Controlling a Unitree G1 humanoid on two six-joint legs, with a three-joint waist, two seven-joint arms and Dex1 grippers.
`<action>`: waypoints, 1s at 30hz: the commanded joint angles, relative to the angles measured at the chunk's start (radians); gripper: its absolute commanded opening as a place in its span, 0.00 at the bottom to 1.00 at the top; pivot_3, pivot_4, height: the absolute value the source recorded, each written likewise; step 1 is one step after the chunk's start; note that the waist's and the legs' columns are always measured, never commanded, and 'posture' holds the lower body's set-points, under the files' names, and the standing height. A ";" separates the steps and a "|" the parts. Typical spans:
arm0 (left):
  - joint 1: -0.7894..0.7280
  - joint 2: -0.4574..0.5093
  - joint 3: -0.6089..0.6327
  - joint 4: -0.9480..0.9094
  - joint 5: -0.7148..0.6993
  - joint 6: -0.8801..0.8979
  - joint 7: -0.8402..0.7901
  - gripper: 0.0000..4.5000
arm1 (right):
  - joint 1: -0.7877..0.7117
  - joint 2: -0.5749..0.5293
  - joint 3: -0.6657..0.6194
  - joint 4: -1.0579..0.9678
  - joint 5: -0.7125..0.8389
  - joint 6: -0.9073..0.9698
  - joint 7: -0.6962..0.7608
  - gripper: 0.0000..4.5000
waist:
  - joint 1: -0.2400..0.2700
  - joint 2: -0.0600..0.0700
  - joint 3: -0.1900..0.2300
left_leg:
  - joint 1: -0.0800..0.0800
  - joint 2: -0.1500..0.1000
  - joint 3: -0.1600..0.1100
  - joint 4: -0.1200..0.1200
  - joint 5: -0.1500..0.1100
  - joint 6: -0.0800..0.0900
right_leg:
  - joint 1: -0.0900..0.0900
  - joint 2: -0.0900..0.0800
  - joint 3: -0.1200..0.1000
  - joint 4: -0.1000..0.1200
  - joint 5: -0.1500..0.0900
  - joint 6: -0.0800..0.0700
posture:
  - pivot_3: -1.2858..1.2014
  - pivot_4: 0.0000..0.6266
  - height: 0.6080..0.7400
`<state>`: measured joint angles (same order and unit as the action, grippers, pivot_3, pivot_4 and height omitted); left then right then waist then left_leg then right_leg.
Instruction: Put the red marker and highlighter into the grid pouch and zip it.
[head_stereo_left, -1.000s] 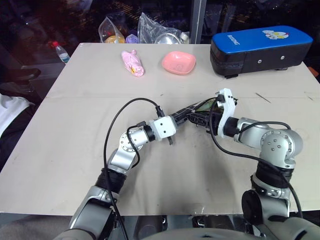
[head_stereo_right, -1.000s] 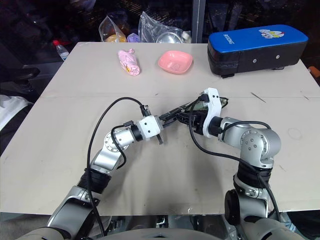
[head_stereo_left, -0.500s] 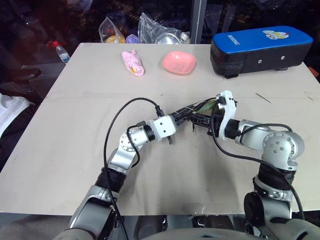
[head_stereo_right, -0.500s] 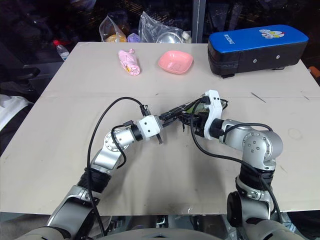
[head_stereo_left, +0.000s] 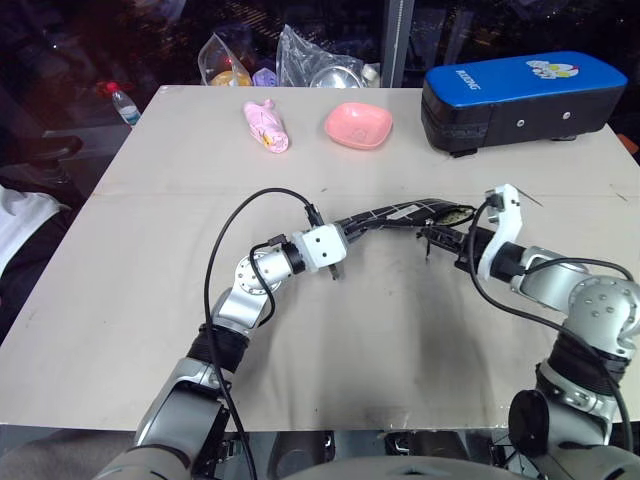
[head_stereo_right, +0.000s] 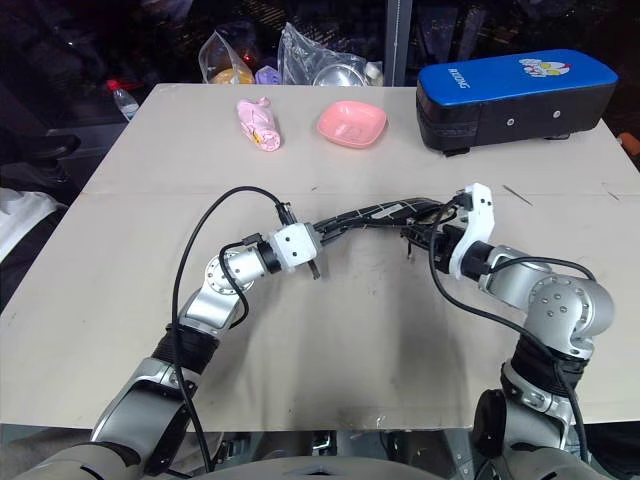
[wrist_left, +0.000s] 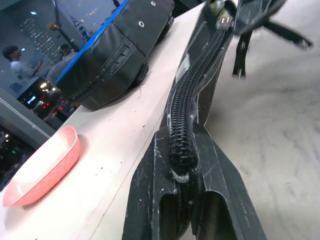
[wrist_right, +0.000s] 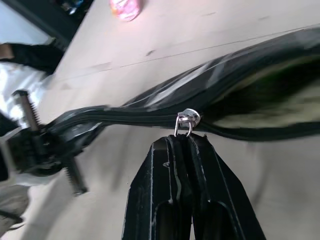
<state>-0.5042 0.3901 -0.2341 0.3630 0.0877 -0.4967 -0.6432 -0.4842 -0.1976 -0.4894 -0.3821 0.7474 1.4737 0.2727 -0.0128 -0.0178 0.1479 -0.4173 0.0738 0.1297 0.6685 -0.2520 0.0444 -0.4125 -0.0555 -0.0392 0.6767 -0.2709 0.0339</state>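
Pouch (head_stereo_left: 400, 213) hangs stretched above the table (head_stereo_left: 150, 250), left gripper (wrist_left: 181, 165) clamped on its zipped end as an anchor, right gripper (wrist_right: 182, 142) pinching the zipper pull (wrist_right: 186, 121) to drag it shut.

Beige table (head_stereo_left: 120, 300) w/ seam across; dark surroundings behind, lit from above.

even overhead light on the table (head_stereo_left: 120, 300), dark background, soft shadows, motion-blurred right wrist view
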 joint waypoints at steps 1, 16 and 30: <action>-0.015 0.017 0.036 0.007 0.002 -0.020 0.026 0.00 | 0.006 -0.058 -0.064 -0.007 0.008 -0.042 -0.005 0.01 | 0.000 0.000 0.000 | 0.000 0.000 0.000 0.000 0.000 0.000 | 0.000 0.000 0.000 0.000 0.000 0.000 | 0.52 0.24 1.00; 0.002 0.030 0.044 0.005 -0.002 -0.017 0.046 0.00 | 0.073 -0.157 -0.012 0.058 0.001 -0.161 0.020 0.21 | 0.000 0.000 0.000 | 0.000 0.000 0.000 0.000 0.000 0.000 | 0.000 0.000 0.000 0.000 0.000 0.000 | 0.52 0.24 1.00; 0.129 0.096 0.081 -0.090 -0.039 0.027 0.009 0.85 | 0.368 -0.402 0.264 0.115 -0.290 -0.818 0.324 0.80 | 0.000 0.000 0.000 | 0.000 0.000 0.000 -0.001 0.000 0.000 | 0.000 0.000 0.000 -0.002 0.000 0.001 | 0.52 0.24 1.00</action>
<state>-0.3823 0.4766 -0.1810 0.3167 0.0736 -0.4777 -0.6317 -0.1244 -0.5866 -0.2157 -0.2536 0.4752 0.7656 0.5389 -0.0130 -0.0178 0.1481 -0.4169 0.0741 0.1300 0.6672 -0.2521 0.0445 -0.4124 -0.0548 -0.0387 0.6744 -0.2712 0.0344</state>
